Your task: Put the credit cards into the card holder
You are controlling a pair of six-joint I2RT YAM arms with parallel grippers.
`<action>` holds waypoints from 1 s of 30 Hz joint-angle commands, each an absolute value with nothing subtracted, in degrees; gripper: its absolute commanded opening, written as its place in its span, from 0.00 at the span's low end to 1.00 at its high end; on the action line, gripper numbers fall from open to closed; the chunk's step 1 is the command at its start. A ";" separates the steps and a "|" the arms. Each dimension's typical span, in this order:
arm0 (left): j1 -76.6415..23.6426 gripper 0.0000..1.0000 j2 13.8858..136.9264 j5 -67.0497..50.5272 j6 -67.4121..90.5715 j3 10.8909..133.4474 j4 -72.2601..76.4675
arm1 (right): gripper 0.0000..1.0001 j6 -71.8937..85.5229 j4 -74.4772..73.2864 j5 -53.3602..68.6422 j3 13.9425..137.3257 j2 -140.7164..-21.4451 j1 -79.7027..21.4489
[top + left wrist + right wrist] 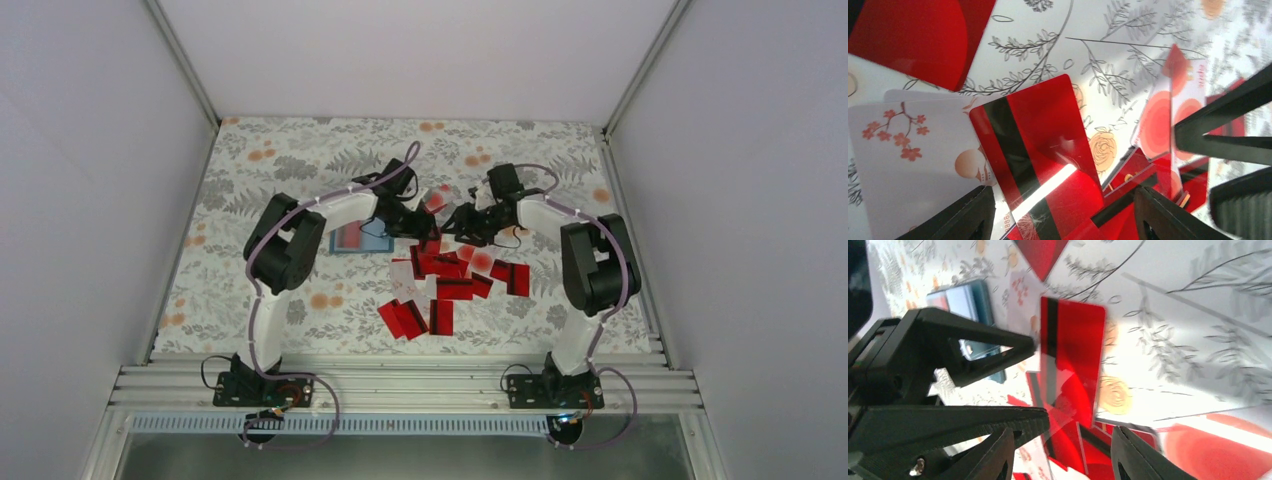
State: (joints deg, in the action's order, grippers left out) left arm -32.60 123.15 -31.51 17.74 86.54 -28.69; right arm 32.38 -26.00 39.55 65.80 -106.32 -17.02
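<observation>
Table centre crowded: left gripper (420,222) and right gripper (460,224) almost tip to tip, each barring other's path. Overlapping heap of credit cards (450,285) spreads from there toward 6 o'clock, little cloth showing between. At 9 o'clock of left gripper lies card holder (350,237), hemmed at its own 9 o'clock by left arm's elbow (290,245). Bare floral tablecloth (330,150) along 12 o'clock edge and toward 7 o'clock corner. Enclosure walls (90,200) close both sides.

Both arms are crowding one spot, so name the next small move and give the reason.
Probably close the left gripper on the black-striped red card between its open fingers. The right gripper hovers open over the same card, and the teal card holder lies on the left arm's side.
</observation>
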 commanded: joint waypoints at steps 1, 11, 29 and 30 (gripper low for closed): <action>-35.36 0.73 123.73 -15.31 17.99 88.05 -38.85 | 0.50 28.99 -31.47 31.82 67.78 -104.19 -15.85; -41.88 0.80 127.18 -1.83 25.26 94.83 -45.60 | 0.50 26.74 -32.65 29.80 62.46 -99.32 -14.45; -47.47 0.78 138.09 10.55 34.44 110.55 -59.05 | 0.50 21.64 -28.16 36.14 50.96 -95.73 -11.08; -47.68 0.78 138.34 10.37 34.77 110.95 -59.09 | 0.50 21.44 -28.29 36.12 50.90 -95.67 -10.98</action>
State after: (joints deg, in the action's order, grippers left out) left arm -46.35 134.41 8.60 32.32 110.43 -54.59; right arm 22.98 -30.33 34.57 51.94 -96.99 -11.64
